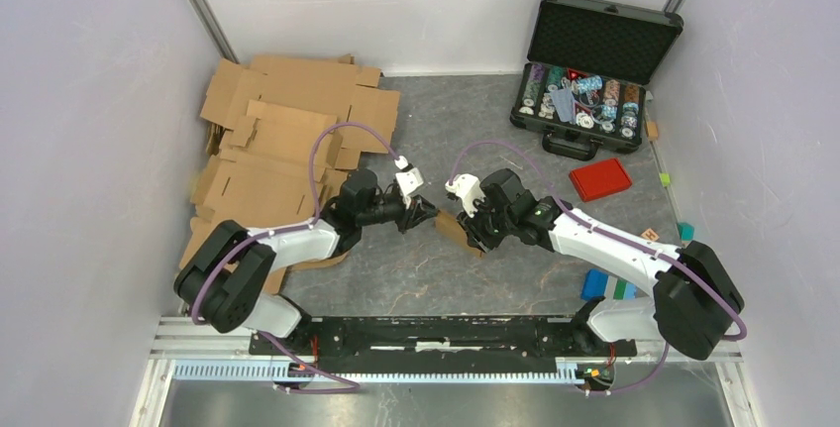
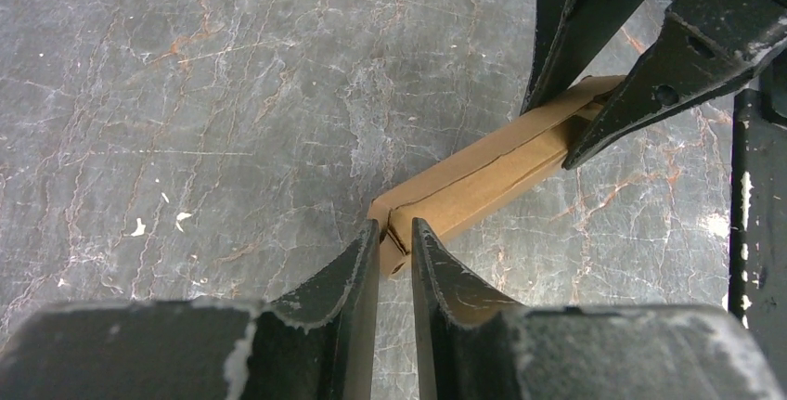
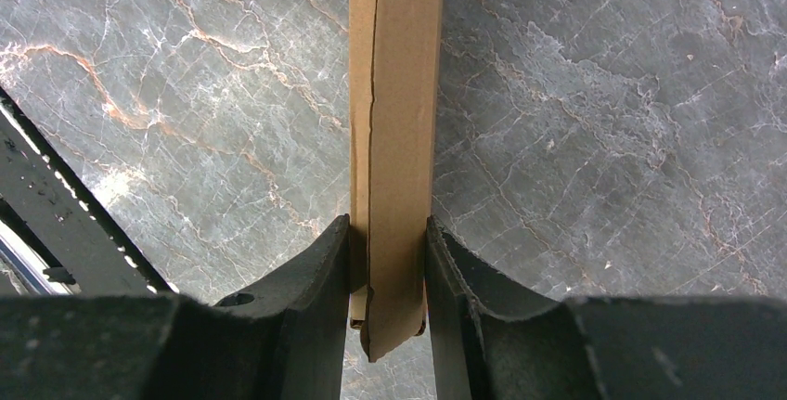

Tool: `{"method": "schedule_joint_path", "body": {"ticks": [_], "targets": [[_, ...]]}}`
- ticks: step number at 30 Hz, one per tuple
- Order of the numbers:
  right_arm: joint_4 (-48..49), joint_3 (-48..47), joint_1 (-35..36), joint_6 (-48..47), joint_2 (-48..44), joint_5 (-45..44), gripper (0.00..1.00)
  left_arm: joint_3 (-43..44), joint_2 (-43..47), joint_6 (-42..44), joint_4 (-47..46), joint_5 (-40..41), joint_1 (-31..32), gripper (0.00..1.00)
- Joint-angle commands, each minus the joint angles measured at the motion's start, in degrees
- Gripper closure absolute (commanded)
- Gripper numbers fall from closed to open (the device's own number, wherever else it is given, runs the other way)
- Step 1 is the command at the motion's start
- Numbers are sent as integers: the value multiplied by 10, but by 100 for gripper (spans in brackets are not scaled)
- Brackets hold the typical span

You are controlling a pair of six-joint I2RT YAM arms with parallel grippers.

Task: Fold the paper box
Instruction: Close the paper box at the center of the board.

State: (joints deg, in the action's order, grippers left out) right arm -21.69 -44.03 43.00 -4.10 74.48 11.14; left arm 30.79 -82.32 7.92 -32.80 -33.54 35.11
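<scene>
The paper box (image 1: 454,227) is a small brown cardboard piece folded into a long, narrow shape with some depth, held over the grey marbled table between both arms. In the right wrist view it (image 3: 394,94) runs straight up from my right gripper (image 3: 388,233), whose fingers are shut on its sides. In the left wrist view the box (image 2: 483,177) slants up to the right; my left gripper (image 2: 396,233) pinches its near corner in a narrow gap, and the right gripper's fingers (image 2: 631,94) clamp the far end. From above, the left gripper (image 1: 428,214) and right gripper (image 1: 473,229) face each other closely.
A pile of larger brown cardboard sheets (image 1: 287,140) covers the back left. An open black case (image 1: 589,80) of chips stands at the back right, with a red lid (image 1: 599,179) in front of it. Blue blocks (image 1: 604,283) lie by the right arm.
</scene>
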Motion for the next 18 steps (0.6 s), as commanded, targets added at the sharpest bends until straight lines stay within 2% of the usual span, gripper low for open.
{"method": "schedule_joint_path", "body": {"ticks": [1,5,9,18], "targets": [[-6,-8,0,3,10,18,62,26,-11,27,-2,-3,6,76],[-6,-8,0,3,12,19,62,32,-17,25,-2,-3,11,79],[-6,-10,0,4,12,17,63,38,-14,34,20,-6,12,97],[-11,-12,1,5,17,-2,63,57,2,23,79,8,13,98]]}}
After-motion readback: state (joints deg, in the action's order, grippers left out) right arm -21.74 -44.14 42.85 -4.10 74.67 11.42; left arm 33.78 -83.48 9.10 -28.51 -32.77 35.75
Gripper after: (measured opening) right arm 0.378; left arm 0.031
